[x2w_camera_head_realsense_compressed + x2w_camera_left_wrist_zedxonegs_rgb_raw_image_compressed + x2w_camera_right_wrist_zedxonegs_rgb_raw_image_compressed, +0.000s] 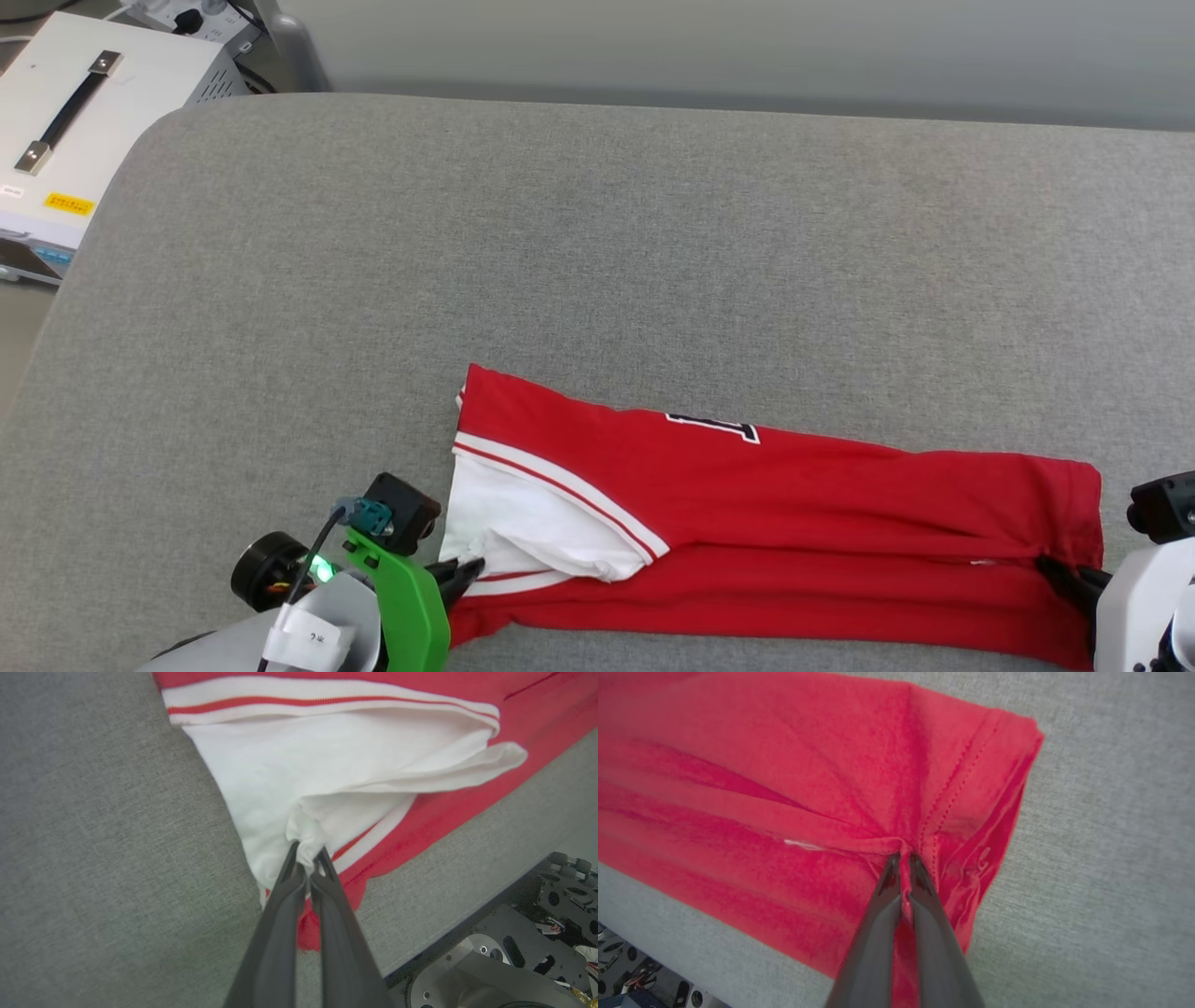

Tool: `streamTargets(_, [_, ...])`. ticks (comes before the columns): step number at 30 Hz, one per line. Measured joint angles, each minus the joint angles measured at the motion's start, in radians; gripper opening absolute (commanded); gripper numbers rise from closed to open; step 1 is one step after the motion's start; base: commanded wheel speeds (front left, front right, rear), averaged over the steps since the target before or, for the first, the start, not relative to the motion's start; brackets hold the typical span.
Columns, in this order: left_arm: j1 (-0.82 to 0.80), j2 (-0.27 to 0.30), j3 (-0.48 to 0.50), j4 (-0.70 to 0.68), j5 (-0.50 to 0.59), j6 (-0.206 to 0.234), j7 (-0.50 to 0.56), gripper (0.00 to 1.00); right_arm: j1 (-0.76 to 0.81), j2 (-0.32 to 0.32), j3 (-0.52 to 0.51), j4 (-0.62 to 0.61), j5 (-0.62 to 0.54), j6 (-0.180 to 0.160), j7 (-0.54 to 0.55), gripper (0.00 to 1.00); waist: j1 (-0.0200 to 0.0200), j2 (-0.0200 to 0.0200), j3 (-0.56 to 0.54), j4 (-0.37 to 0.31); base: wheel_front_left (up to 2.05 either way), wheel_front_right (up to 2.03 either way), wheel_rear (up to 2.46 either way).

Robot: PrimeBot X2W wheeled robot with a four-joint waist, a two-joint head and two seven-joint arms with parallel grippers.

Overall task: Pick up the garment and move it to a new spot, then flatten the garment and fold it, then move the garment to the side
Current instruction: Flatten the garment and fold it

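One grey padded table (pixel 597 233) takes up most of the head view. On it lies the garment (pixel 794 504), folded into a long red band. It runs along the table's near edge, from about the middle of that edge out toward the table's right end. One white sleeve with red-striped trim lies at the end nearer the table's middle. A scrap of black lettering shows on the side facing the table's far edge. One white box (pixel 84 121) with a dark handle sits beyond the table's far left corner.

There are two grippers, both at the table's near edge. The left gripper (pixel 306 858) has its fingers pressed together on a bunched fold of the white sleeve. The right gripper (pixel 901 858) is pinched on a pucker of red cloth beside the stitched hem, toward the table's right end.

The shirt looks light, soft and limp, not fragile. It will likely sag between the two holds, and loose layers may slide apart. The two ends, pinched through all layers, seem the best places to hold.
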Motion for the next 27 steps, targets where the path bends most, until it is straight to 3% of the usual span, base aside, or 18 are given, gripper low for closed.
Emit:
streamTargets(1, [0.001,-0.005,0.001,0.010,0.000,0.001,-0.007,0.38,0.000,0.003,-0.002,0.002,0.000,0.000,0.003,0.00,0.0000,0.0000,0.000,0.000,0.00,0.00,0.00])
streamTargets(2, [0.003,-0.012,0.003,0.021,0.002,0.009,-0.022,1.00,0.000,0.007,-0.006,0.004,0.000,0.000,0.003,0.10,0.0000,0.0000,-0.001,0.000,0.00,0.00,0.00])
streamTargets(3, [0.006,-0.016,0.008,0.028,0.003,0.015,-0.037,1.00,0.000,0.010,-0.011,0.004,0.000,0.000,0.002,0.86,0.0000,0.0000,-0.003,0.000,0.00,0.00,0.00])
streamTargets(4, [0.010,-0.020,0.016,0.031,0.003,0.022,-0.058,1.00,0.000,0.014,-0.017,0.003,-0.001,0.000,-0.003,1.00,0.0000,0.0000,-0.005,-0.001,0.00,0.00,0.00])
streamTargets(11, [0.038,-0.023,0.086,0.011,0.043,0.123,-0.258,1.00,0.005,-0.002,-0.075,-0.084,0.000,0.000,-0.014,1.00,0.0000,0.0000,-0.033,-0.008,0.00,0.00,0.00])
streamTargets(15, [0.054,-0.025,0.128,-0.008,0.097,0.209,-0.323,1.00,0.014,-0.032,-0.133,-0.154,0.020,0.000,0.013,1.00,0.0000,0.0000,-0.049,-0.006,0.00,0.00,0.00])
streamTargets(20, [0.107,-0.050,0.249,-0.049,0.135,0.284,-0.346,1.00,0.029,-0.066,-0.201,-0.191,0.065,0.000,0.091,1.00,0.0000,0.0000,-0.053,0.005,0.00,0.00,0.00])
streamTargets(24, [0.163,-0.072,0.391,-0.092,0.234,0.351,-0.347,1.00,0.061,-0.074,-0.242,-0.182,0.123,0.000,0.164,1.00,0.0000,0.0000,-0.044,0.015,0.00,0.00,0.00])
streamTargets(27, [0.222,-0.098,0.488,-0.117,0.306,0.371,-0.347,1.00,0.063,-0.066,-0.279,-0.152,0.161,0.000,0.202,1.00,0.0000,0.0000,-0.034,0.021,0.00,0.00,0.00])
